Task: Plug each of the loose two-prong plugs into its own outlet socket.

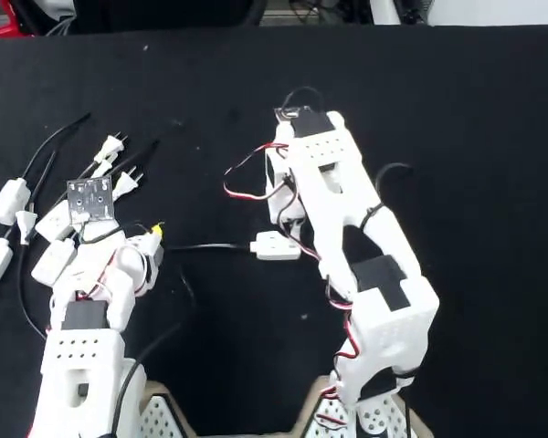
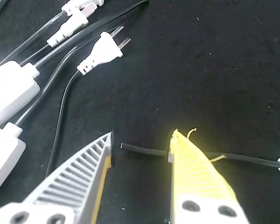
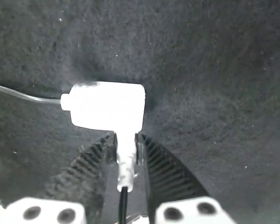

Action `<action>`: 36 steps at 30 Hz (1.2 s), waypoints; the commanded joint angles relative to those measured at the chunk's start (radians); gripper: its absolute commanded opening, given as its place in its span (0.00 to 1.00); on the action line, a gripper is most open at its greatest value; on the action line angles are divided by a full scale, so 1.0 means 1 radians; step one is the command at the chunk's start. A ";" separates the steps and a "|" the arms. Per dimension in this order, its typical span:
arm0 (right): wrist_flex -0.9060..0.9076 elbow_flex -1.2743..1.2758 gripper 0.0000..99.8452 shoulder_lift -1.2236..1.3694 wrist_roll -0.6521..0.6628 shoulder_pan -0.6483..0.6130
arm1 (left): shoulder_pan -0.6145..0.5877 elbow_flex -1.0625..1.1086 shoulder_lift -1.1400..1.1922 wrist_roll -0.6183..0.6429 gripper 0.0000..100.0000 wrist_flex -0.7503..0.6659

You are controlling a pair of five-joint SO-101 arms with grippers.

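White plug (image 3: 126, 161) against socket (image 3: 105, 106), pinched by right jaws, left jaws apart

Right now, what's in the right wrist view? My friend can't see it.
The right gripper is shut on a white plug whose front end meets a white outlet socket. The socket lies on a black table.
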 commanded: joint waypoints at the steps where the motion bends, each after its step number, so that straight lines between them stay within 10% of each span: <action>1: -0.025 0.002 0.01 -0.002 -0.003 0.023 | -0.010 -0.005 -0.015 -0.012 0.20 0.003; 36: -0.112 0.051 0.01 0.087 -0.084 -0.037 | -0.012 -0.007 -0.015 -0.012 0.20 0.003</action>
